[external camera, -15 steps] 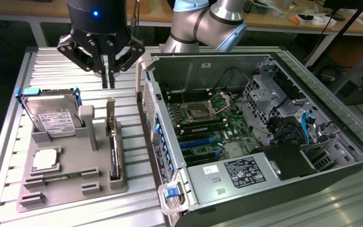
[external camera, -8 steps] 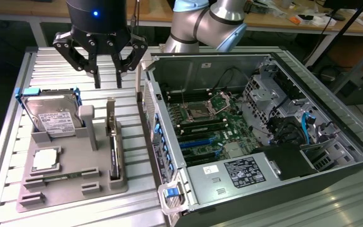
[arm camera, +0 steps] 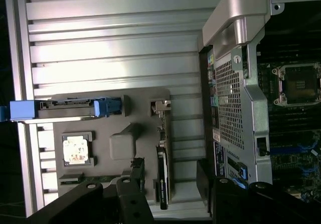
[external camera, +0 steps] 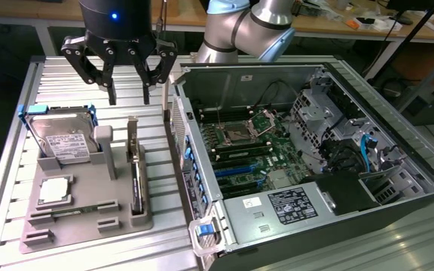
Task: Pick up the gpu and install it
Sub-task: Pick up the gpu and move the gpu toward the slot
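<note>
- Might tip or jam if pinched off-centre: thin flat black gpu (external camera: pixel 134 169) with silver bracket, standing on edge in the long slot of the grey plastic holder tray (external camera: pixel 81 224), touched by nothing.
- Might knock the bracket when descending: black hand (external camera: pixel 129 100), fingers spread wide and empty, hanging above the tray's far end.
- Might scrape the wall of the open black metal computer case (external camera: pixel 300 169), just beside the tray.
- Also seated in the tray: silver hard drive (external camera: pixel 63 141) with white label in a blue frame, and a small square silver chip (external camera: pixel 55 191).

Silver arm (external camera: pixel 247 25) bent at the elbow, black wrist (external camera: pixel 115 17) vertical, jaws pointing down, spread wide.
</note>
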`<state>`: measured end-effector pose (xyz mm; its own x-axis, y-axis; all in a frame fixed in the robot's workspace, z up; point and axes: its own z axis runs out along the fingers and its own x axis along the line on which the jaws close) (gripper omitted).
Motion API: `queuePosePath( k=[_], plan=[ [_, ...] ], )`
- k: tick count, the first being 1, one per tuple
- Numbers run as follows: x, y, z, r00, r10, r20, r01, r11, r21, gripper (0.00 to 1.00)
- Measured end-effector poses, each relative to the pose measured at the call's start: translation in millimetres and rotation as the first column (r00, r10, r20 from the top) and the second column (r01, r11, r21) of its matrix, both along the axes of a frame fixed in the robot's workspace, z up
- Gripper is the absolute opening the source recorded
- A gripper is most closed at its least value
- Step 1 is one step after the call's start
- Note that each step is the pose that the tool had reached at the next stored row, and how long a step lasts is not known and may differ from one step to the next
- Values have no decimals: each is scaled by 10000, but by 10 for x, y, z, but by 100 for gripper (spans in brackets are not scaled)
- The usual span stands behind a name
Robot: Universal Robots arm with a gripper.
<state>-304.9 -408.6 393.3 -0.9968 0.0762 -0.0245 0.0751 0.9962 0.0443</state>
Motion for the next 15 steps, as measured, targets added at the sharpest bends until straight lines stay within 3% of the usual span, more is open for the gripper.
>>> queuePosePath(
  k=[8,15],
  plan=[
    [0,-8,0,10000,-1,0,1,10000,1,54],
    [0,-45,0,10000,-1,-1,1,10000,0,54]
  ],
)
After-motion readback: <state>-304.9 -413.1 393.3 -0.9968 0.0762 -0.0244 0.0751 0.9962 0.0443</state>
